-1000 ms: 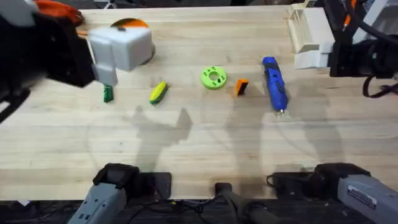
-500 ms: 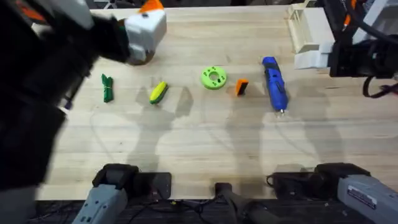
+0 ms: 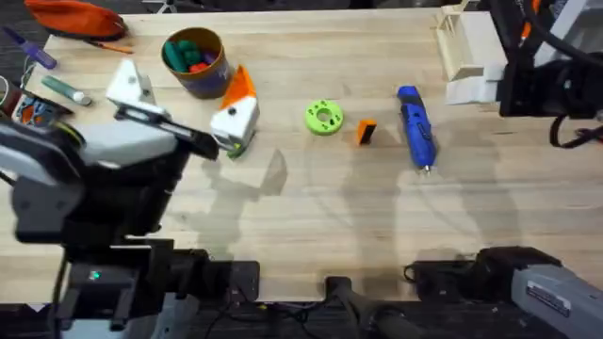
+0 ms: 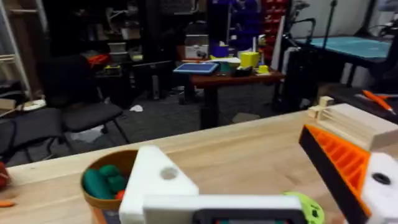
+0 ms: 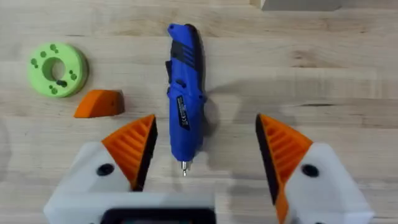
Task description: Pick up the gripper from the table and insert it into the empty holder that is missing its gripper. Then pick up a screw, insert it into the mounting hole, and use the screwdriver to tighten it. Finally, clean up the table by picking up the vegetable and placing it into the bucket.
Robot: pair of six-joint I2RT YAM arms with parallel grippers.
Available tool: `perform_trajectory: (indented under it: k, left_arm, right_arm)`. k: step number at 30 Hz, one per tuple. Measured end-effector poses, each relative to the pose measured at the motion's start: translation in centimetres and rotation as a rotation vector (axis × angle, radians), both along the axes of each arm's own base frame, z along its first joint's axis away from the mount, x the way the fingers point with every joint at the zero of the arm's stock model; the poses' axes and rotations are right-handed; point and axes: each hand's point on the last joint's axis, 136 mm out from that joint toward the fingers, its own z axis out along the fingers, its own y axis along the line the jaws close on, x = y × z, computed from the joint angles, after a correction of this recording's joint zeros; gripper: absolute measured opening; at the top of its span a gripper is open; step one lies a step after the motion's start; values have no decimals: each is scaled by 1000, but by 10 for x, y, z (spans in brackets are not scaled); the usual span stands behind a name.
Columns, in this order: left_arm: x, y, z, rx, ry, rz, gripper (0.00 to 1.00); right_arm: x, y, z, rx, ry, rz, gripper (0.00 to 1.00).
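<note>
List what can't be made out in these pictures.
- Overhead: the left fingers cover the table beneath them, so whatever lies there is hidden.
- Right wrist: the dark speck in the disc is too small to say if it is a screw.
- Left wrist: the bucket is cut off by the bottom edge and partly hidden by a finger, so most of its contents are out of sight.

We see the small orange wedge-shaped plastic gripper finger (image 3: 366, 131) lying on the wooden table right of centre, just left of the blue pen-shaped electric screwdriver (image 3: 415, 126), which lies flat with its silver tip pointing toward the near edge. The tan-gold round bucket (image 3: 196, 62) stands upright at far left, holding colourful toy pieces.
</note>
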Motion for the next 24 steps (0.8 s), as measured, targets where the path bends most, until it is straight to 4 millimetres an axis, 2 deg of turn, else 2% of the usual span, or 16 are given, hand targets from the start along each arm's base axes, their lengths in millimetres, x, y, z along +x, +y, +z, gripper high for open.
perform_trajectory:
  k: [7, 15, 20, 24]
  left_arm:
    - [-13, -11, -21, -2, -39, -66, 988]
    - [-27, -16, -22, -1, -135, -99, 987]
    - [-34, -21, -16, 3, -193, -131, 988]
    - [-47, -29, 6, 4, -292, -188, 987]
  right_arm:
    - [0, 0, 0, 0, 0, 0, 903]
    - [0, 0, 0, 0, 0, 0, 904]
    - [0, 0, 0, 0, 0, 0, 904]
    - [0, 0, 0, 0, 0, 0, 903]
